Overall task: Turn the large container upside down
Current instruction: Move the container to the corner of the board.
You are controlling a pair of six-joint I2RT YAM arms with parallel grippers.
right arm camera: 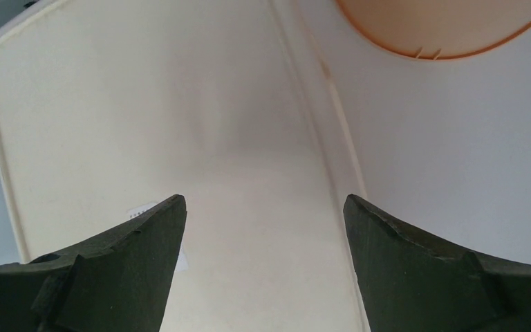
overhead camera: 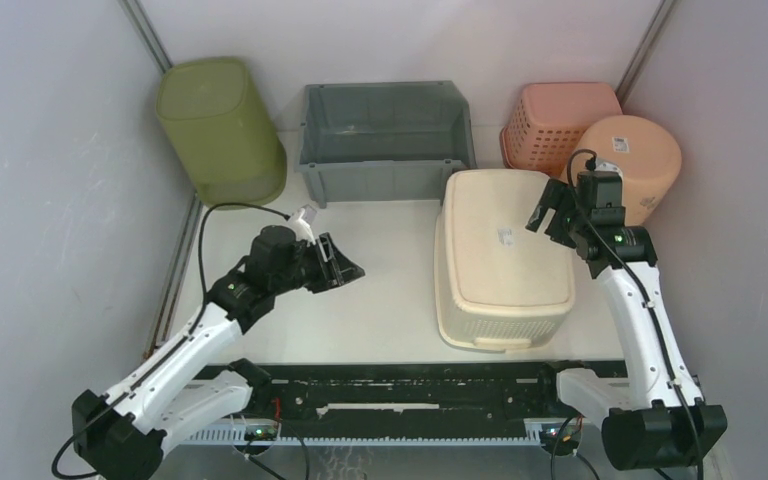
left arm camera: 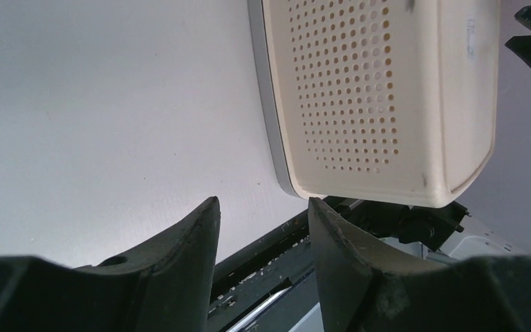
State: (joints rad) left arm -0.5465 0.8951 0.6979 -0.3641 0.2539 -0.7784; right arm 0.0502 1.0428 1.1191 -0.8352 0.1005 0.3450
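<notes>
**Top external:** a fixed camera above and behind me, looking down and forward over the whole table (overhead camera: pixel 380 300), far enough back to take in both my arms.

**Left wrist:** mounted behind my left gripper (left arm camera: pixel 263 202), low over the table, facing sideways at the perforated wall of the cream container (left arm camera: pixel 359 104) from near.

**Right wrist:** behind my right gripper (right arm camera: pixel 264 200), looking steeply down, close above the container's flat top face.

All three views share that container.
</notes>
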